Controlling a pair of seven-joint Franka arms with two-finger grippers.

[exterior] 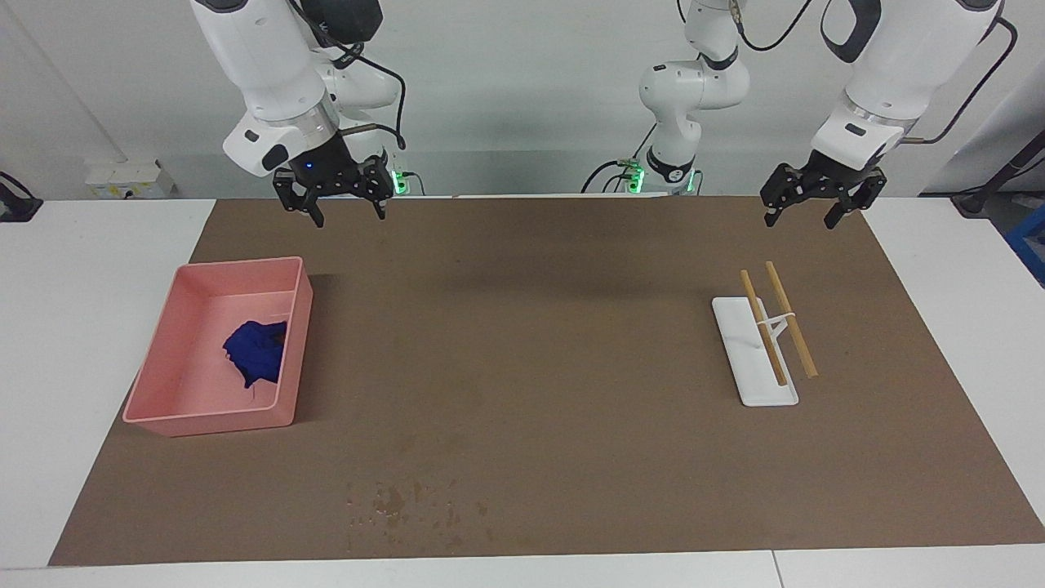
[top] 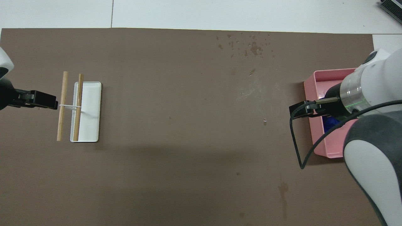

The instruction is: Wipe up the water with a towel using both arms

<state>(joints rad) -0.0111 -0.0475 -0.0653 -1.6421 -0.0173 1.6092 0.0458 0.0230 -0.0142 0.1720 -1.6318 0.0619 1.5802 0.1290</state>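
From across the table, the right gripper [exterior: 341, 196] hangs high with fingers spread and nothing between them, over the mat [exterior: 531, 327] at the edge nearest the robots. The pink bin [exterior: 167, 408] sits below and out from those fingers, and the towel [exterior: 255, 349], a crumpled blue heap, lies loose inside it, apart from them. The left gripper [exterior: 814, 200] waits with its fingers spread and empty too, above the mat's corner; the wooden rack [exterior: 775, 327] on its white tray [exterior: 751, 384] lies farther out than its fingertips. The water [exterior: 404, 500] is a scatter of dark blotches near the mat's outer edge, well apart from both sets of fingers.

From overhead, the right gripper [top: 306, 110] covers the bin [top: 323, 77] wall, and only a scrap of towel [top: 330, 123] shows under the wrist. The left gripper [top: 40, 102] points at the rack [top: 64, 103]. The water [top: 248, 47] is speckled toward the top, with another streak [top: 283, 190] nearer the robots.

I'd judge the towel light, limp and easy to pinch: take it at the highest fold of the heap, fingertips straddling a ridge. It will drape and trail, so a second grip on a hanging edge should spread it for wiping. Once wet it will likely drag on the mat.
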